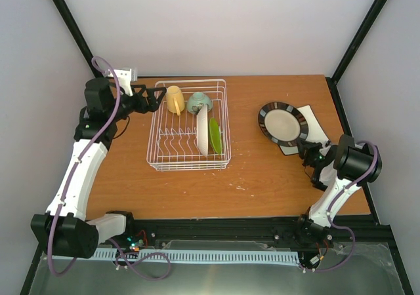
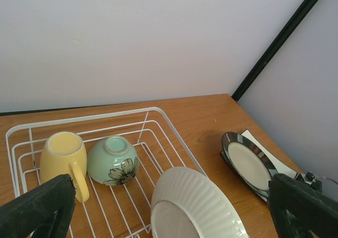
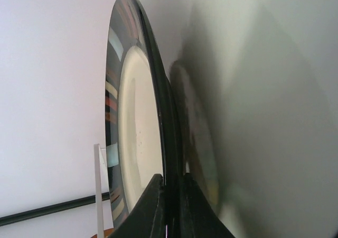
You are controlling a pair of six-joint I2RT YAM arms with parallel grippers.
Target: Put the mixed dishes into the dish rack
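Now | rack (image 1: 190, 168): four dishes (image 1: 199, 103) | right tool (image 1: 307, 152) clenched on dark-rimmed plate (image 1: 283, 124) | left tool (image 1: 159, 98) released

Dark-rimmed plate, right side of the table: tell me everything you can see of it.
The plate is round and glossy, ceramic by the look, with a cream centre and a wide dark rim with pale streaks. It is right of the rack, over the square white plate, not yet racked. The right gripper is shut on its near rim, one finger on each face. Whether it rests on the square plate or is lifted off, I cannot tell.
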